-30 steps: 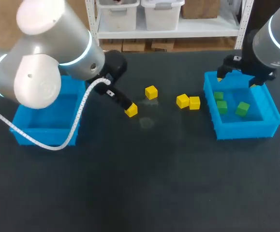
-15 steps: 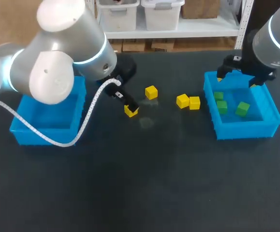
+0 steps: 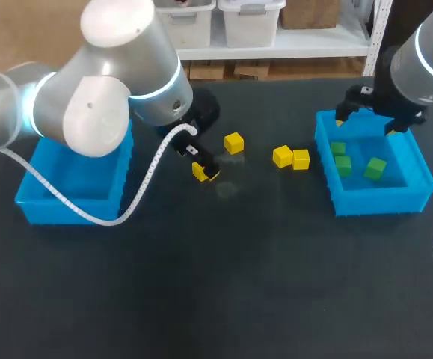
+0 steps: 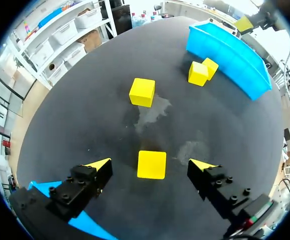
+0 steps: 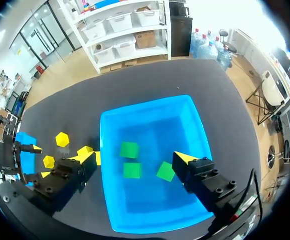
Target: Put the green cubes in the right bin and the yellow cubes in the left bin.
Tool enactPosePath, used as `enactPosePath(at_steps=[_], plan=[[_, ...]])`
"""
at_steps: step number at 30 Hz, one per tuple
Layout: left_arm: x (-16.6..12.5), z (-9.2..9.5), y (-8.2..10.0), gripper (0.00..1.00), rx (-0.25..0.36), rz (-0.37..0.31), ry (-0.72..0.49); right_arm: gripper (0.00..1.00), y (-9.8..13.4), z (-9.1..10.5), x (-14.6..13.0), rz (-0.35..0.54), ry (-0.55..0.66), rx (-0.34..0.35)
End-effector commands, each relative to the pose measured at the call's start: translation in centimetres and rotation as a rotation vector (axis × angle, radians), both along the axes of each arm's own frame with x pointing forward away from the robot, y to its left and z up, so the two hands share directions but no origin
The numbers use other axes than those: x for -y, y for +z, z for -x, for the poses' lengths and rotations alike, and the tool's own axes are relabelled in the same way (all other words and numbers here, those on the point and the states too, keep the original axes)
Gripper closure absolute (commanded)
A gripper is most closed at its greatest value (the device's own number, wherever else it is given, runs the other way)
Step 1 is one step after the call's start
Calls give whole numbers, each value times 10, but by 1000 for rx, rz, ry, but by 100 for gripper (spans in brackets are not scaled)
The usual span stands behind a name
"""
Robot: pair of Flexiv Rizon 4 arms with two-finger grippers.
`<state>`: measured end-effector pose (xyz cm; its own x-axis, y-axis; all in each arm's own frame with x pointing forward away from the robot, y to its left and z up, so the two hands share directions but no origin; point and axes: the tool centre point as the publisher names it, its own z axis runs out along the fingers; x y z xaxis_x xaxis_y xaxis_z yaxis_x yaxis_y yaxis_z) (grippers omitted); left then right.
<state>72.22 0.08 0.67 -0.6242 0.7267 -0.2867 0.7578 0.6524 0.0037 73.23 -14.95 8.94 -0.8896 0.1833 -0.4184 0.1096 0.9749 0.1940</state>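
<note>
A yellow cube (image 4: 152, 164) lies on the black table between the spread tips of my left gripper (image 4: 151, 165), and neither finger touches it; the head view shows that gripper (image 3: 203, 170) at the cube, right of the left bin (image 3: 44, 206). One more yellow cube (image 3: 234, 143) and a touching pair (image 3: 282, 156) (image 3: 301, 158) lie farther right. My right gripper (image 5: 134, 158) hangs open and empty above the right bin (image 5: 103, 150). Three green cubes (image 5: 129, 149) (image 5: 131, 170) (image 5: 165, 171) lie inside that bin.
Both bins are blue and open-topped, the right bin (image 3: 381, 196) at the table's right side. A white cable (image 3: 137, 191) loops from my left arm down over the table beside the left bin. A faint smear (image 3: 226, 189) marks the table near the left gripper.
My left arm has swung to the right and its gripper has settled around the nearest yellow cube. The right arm and all other cubes have stayed put.
</note>
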Motion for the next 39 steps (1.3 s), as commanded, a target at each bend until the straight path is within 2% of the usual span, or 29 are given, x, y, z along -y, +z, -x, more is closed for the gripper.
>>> enactPosePath(at_steps=[1, 6, 9, 10, 18, 25, 28, 32, 39], plan=[[7, -6, -8, 0, -11, -20, 0, 0, 0, 2, 0, 1, -3, 7], [9, -8, -13, 0, -12, -40, -1, 0, 0, 2, 0, 1, -3, 7], [9, -10, -15, 88, -11, -39, 27, 0, 0, 2, 0, 1, -3, 7], [9, -10, -15, 100, -13, -37, 30, 0, 0, 2, 0, 1, -3, 7], [4, -11, -14, 100, -13, -43, 40, 0, 0, 2, 0, 1, -3, 7], [-12, -13, 2, 100, 12, -44, 66, 0, 0, 2, 0, 1, -3, 7], [-22, -19, 22, 100, 50, -13, 98, 0, 0, 2, 0, 1, -3, 7], [-41, -28, 59, 100, 120, 47, 153, 0, 0, 2, 0, 1, -3, 7], [-93, -37, 125, 100, 230, 157, 310, 0, 0, 2, 0, 1, -3, 7]])
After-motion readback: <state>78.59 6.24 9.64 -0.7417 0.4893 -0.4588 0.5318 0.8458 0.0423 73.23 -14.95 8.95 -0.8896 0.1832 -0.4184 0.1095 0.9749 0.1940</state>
